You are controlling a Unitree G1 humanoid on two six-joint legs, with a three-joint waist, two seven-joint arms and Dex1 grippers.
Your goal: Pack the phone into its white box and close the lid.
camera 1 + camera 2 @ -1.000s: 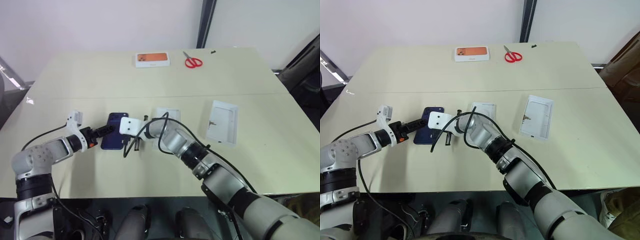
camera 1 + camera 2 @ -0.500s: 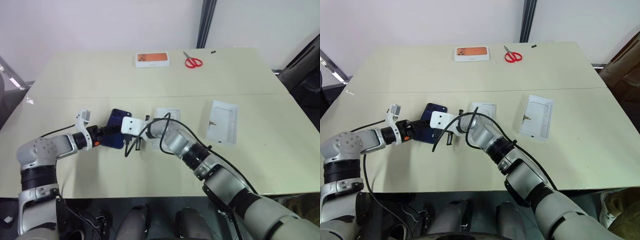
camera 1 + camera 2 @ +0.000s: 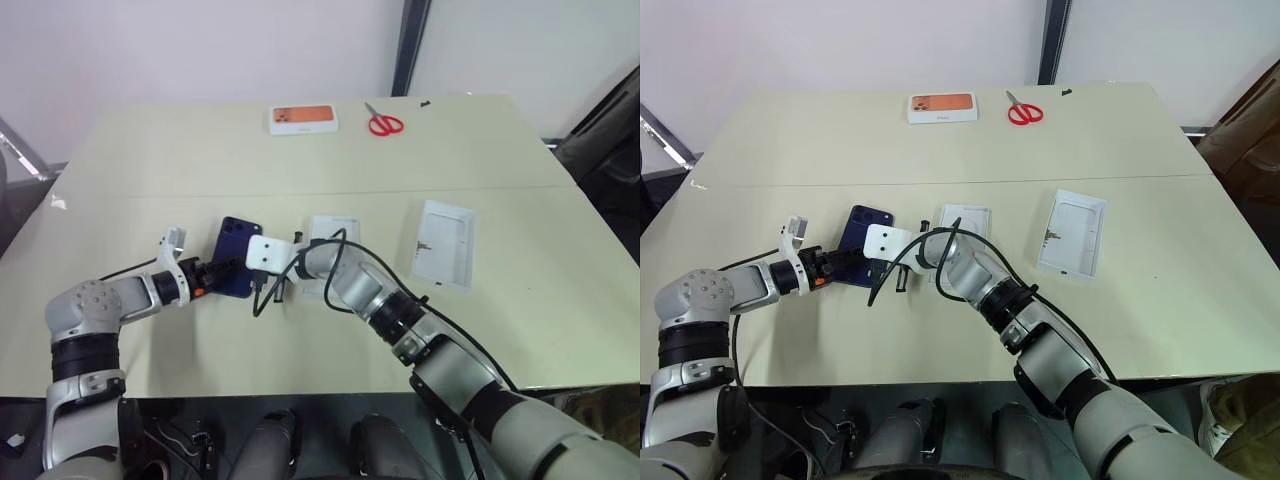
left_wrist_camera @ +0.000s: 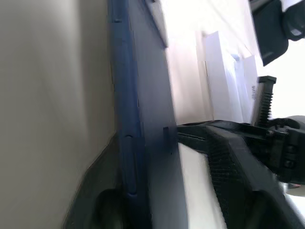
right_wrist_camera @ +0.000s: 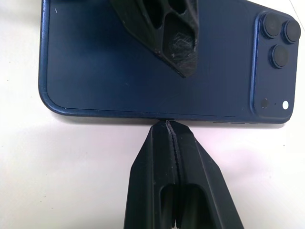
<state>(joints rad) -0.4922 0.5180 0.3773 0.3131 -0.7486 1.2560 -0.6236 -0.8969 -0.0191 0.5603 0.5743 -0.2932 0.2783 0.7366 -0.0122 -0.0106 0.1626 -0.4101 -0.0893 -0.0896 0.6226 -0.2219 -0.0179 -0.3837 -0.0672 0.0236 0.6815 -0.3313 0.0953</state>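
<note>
Evidently the two hands are working the phone [image 3: 237, 257] as a pair. It lies camera-side up on the counter [image 3: 470, 150], left of centre, and a flat slab like that offers little to pinch from above. So the right hand [image 5: 167, 125], its fingers pressed together into a single wedge, sits against one long edge, probably as a stop that keeps the phone from sliding. The left hand [image 3: 847, 262] comes in low from the opposite side and has the phone's near long edge between its fingers: one finger [image 5: 169, 36] lies across the back, the other sits beneath. The fingers are still closing onto the phone, so it is not yet firmly gripped.

A white tray [image 3: 328, 231] lies just beyond the right wrist, and the lid [image 3: 444, 243] rests open-face up well to the right, so the phone has yet to go in. An orange-printed box [image 3: 303, 118] and red scissors [image 3: 384, 122] sit at the far edge, out of the way.

From the head views, the layout and the distance to the tray are plain, but the contacts are hidden by the wrists. From the right wrist view, the wedge tip is seen meeting the phone's edge, with the left finger on top. From the left wrist view, the phone's rim runs edge-on with the counter at one side.
</note>
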